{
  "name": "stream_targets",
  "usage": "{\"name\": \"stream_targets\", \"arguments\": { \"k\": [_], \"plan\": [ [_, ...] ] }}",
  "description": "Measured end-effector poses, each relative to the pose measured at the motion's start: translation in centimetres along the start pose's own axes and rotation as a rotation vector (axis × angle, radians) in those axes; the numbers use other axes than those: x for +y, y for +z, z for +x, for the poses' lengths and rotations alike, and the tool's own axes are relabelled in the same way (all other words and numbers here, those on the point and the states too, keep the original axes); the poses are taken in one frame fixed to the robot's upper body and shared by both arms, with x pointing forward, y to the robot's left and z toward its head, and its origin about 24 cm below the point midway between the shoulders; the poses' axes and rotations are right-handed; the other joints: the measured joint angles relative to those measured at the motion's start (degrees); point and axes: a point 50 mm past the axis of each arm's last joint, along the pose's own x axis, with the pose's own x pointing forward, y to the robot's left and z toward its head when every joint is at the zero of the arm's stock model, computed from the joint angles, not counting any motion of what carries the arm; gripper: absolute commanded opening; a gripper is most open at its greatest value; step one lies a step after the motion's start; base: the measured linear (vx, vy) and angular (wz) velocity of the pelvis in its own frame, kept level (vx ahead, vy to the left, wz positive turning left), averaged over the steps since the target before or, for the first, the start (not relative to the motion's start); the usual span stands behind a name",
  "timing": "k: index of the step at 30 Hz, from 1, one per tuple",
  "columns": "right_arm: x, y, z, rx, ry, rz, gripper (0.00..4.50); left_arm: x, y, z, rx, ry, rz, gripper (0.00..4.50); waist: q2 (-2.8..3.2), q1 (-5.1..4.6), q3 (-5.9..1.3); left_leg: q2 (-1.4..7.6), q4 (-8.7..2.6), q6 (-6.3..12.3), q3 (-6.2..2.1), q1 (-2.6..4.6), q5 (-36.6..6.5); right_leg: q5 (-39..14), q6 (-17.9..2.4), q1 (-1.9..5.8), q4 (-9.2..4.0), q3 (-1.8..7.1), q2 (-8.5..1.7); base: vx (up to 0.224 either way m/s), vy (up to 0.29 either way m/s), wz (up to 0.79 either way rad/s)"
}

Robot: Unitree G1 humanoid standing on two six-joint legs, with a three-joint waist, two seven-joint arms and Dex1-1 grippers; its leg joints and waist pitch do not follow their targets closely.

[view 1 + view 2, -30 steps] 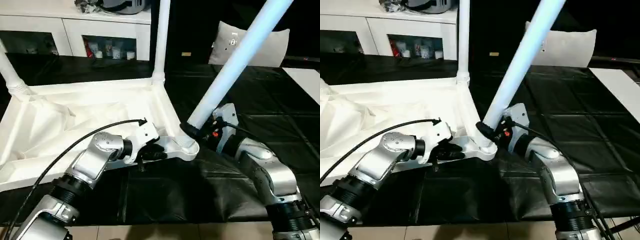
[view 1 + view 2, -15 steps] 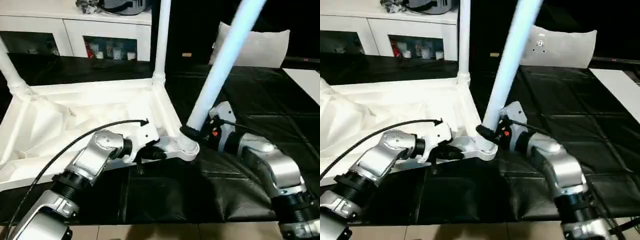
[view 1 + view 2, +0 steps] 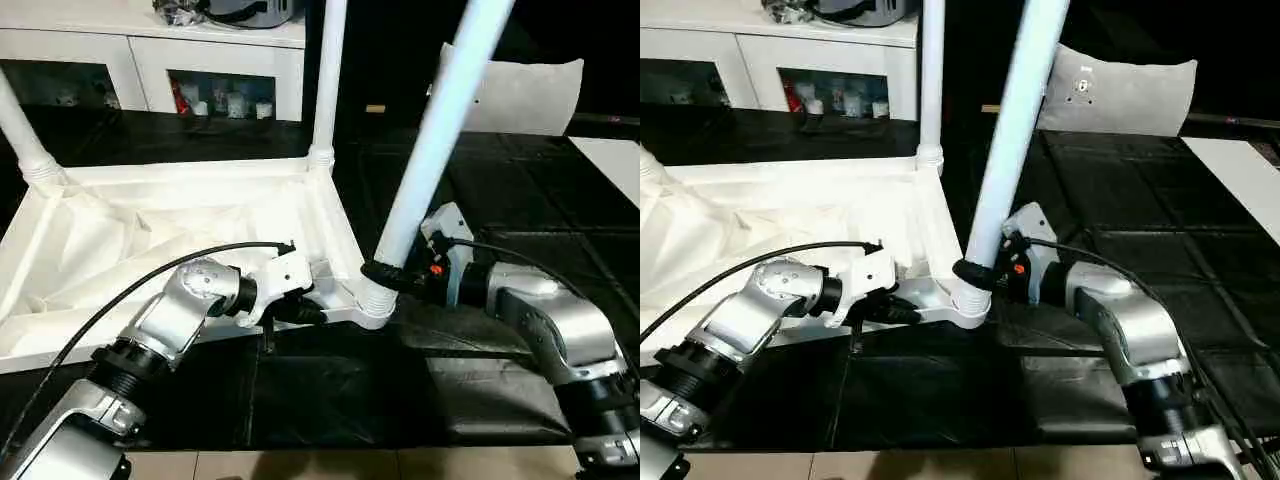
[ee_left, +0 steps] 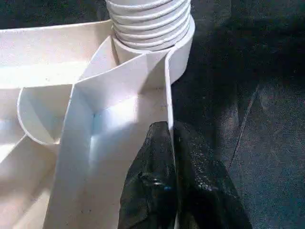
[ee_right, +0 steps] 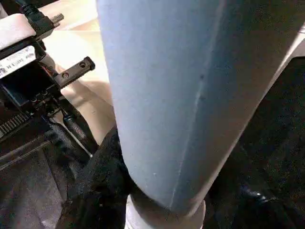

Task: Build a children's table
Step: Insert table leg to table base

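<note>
The children's table top (image 3: 170,225) lies upside down, white, ribbed side up. Legs stand in its far right socket (image 3: 325,80) and its far left socket (image 3: 20,130). A third leg (image 3: 440,130) rises from the near right corner socket (image 3: 372,300), leaning slightly right. My right gripper (image 3: 385,273) is shut around this leg's base, just above the threaded collar (image 5: 162,214). My left gripper (image 3: 308,313) is shut on the top's thin near rim (image 4: 167,95), close to that socket; its black fingers (image 4: 152,162) pinch the wall from both sides.
Black sheeting (image 3: 400,400) covers the surface under the table. White glass-door cabinets (image 3: 150,70) stand at the back, a white pillow (image 3: 520,95) at the back right, and a white panel (image 3: 615,160) at the far right edge.
The held leg has swung from a strong rightward lean to nearly upright in its socket. My left gripper has closed on the rim. The right forearm has stayed at about the same height.
</note>
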Motion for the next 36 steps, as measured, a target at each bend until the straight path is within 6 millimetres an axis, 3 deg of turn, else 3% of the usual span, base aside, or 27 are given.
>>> {"name": "stream_targets", "arguments": {
  "k": [9, 15, 21, 30, 36],
  "plan": [
    [-0.6, -0.1, 0.4, -0.003, 0.028, 0.03, 1.85, 0.1, 0.0, -0.1, 0.004, 0.001, 0.005, 0.0, -0.06, -0.07, -0.04, 0.04, 0.0, -0.01, 0.05, 0.0, 0.0, 0.0, 0.0, 0.04, 0.03, 0.0, 0.0, 0.0, 0.0, 0.0],
    [-1.3, -1.6, -0.4, -0.098, 0.015, 0.187, 1.85, 0.1, 0.0, -0.1, -0.001, 0.003, 0.007, 0.0, -0.06, 0.17, -0.05, 0.06, -0.01, -0.01, 0.08, 0.0, 0.0, 0.0, 0.0, 0.03, 0.0, -0.02, 0.0, 0.0, 0.0, 0.0],
    [-0.9, -3.2, -1.3, -0.169, -0.012, 0.228, 1.85, 0.0, 0.0, 0.0, -0.005, 0.004, -0.001, 0.0, 0.03, 0.43, -0.1, 0.07, -0.03, -0.01, 0.12, 0.02, 0.0, 0.0, 0.0, 0.06, 0.0, -0.01, 0.0, 0.0, 0.0, 0.0],
    [0.1, -2.7, -0.9, -0.106, -0.011, -0.051, 1.84, -0.1, -0.2, 0.2, -0.003, 0.013, -0.012, 0.0, 0.28, 0.72, -0.25, 0.08, -0.06, -0.02, 0.15, 0.18, 0.0, 0.0, 0.0, 0.29, -0.04, 0.01, 0.0, 0.0, 0.0, 0.0],
    [0.3, -2.0, -0.1, -0.037, 0.045, -0.13, 1.84, 0.0, -0.3, 0.1, 0.006, 0.008, -0.009, 0.0, 0.25, 0.13, -0.28, 0.09, -0.09, -0.02, 0.13, 0.33, 0.0, 0.0, 0.0, 0.51, -0.19, -0.02, 0.0, 0.0, 0.0, 0.0]
  ]
}}
